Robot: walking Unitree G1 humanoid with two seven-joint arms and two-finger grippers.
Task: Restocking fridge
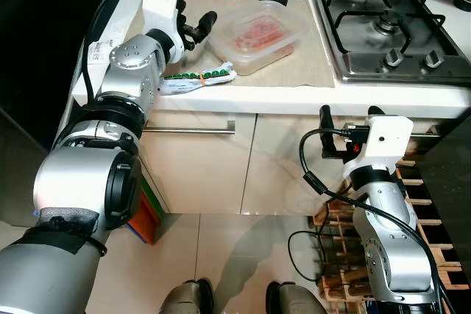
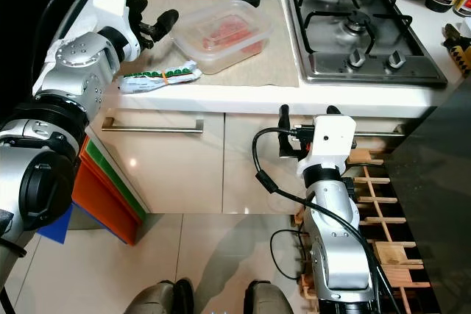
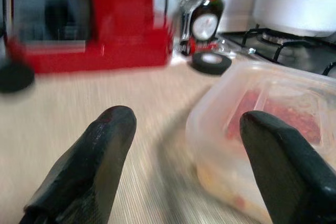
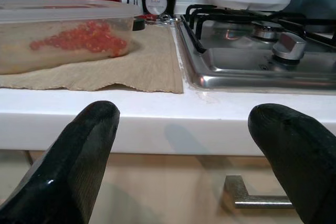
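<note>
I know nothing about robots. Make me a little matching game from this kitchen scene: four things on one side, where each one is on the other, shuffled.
Things:
1. plastic container
2. green packet
3. left gripper
4. right gripper

Places:
A. below the counter edge, in front of the cupboard
B. on the beige mat, holding red food
C. at the counter's front edge
D. over the counter, beside the container

Pairs: 1-B, 2-C, 3-D, 4-A

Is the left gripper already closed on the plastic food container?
No. The left gripper is open above the counter, just beside the plastic container, not gripping it.
</note>
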